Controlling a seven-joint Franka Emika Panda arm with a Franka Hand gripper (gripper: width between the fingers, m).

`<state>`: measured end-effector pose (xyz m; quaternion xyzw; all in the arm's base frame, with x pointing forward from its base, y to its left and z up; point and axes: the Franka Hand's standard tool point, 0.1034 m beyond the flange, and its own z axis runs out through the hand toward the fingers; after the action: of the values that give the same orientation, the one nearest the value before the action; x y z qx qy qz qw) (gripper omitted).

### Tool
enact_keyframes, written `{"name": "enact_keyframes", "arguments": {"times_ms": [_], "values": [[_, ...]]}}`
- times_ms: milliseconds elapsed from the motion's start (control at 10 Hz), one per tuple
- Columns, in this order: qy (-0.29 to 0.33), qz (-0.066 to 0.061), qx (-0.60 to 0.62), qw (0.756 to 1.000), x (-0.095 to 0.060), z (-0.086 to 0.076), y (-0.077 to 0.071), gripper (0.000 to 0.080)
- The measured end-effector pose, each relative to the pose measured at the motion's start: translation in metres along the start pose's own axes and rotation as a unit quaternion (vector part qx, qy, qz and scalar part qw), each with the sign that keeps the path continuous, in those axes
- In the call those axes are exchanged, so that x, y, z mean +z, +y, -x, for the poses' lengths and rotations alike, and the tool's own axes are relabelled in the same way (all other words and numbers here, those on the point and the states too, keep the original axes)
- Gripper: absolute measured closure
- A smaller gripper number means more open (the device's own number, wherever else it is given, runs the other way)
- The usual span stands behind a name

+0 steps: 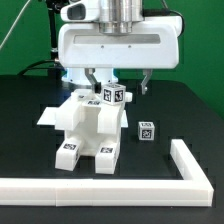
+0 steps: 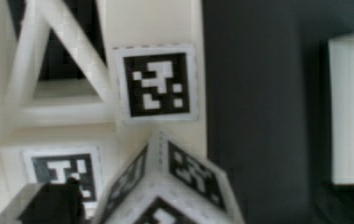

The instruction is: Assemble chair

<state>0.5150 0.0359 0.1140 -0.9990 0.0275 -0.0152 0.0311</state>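
Chair (image 1: 88,128) — one joined piece, one small tagged cube (image 1: 145,131) beside it, two fingers (image 1: 147,82) spread wide above

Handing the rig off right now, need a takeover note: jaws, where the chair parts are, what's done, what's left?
Gripper: jaws look open, hanging just over the top post, holding nothing.
Chair: stands mid-table, with slab, braced panel and posts joined.
Small tagged block: loose on the table, at the exterior view's right of the chair, apart from it.
Left: probably fitting that block. The joints can't be checked from these views.
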Motion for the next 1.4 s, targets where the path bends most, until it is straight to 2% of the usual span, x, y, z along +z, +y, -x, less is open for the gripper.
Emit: {"name": "enact_keyframes", "arguments": {"times_ms": [200, 300, 400, 500, 600, 700, 800, 900, 1000, 1300, 1400], "values": [[0.0, 0.001, -0.06, 0.998, -0.0001, -0.0004, 0.0015, 0.0151], [0.0, 0.006, -0.109, 0.994, -0.0003, -0.0007, 0.0023, 0.0151], [0.0, 0.018, -0.201, 0.979, -0.0012, -0.0028, 0.004, 0.0151], [0.004, 0.024, -0.262, 0.965, -0.0013, -0.0059, 0.0059, 0.0151], [0.004, 0.023, -0.259, 0.966, -0.0008, -0.0056, 0.0059, 0.0151], [0.004, 0.023, -0.247, 0.969, -0.0007, -0.0056, 0.0059, 0.024], [0.004, 0.023, -0.248, 0.969, -0.0004, -0.0055, 0.006, 0.0374], [0.004, 0.023, -0.216, 0.976, -0.0003, -0.0054, 0.0059, 0.0374], [0.005, 0.022, -0.175, 0.984, -0.0002, -0.0054, 0.0057, 0.0517], [0.009, 0.02, -0.066, 0.998, -0.0001, -0.0057, 0.0056, 0.0517], [0.016, 0.014, 0.012, 1.0, 0.0004, -0.0071, 0.0064, 0.0517]]}}
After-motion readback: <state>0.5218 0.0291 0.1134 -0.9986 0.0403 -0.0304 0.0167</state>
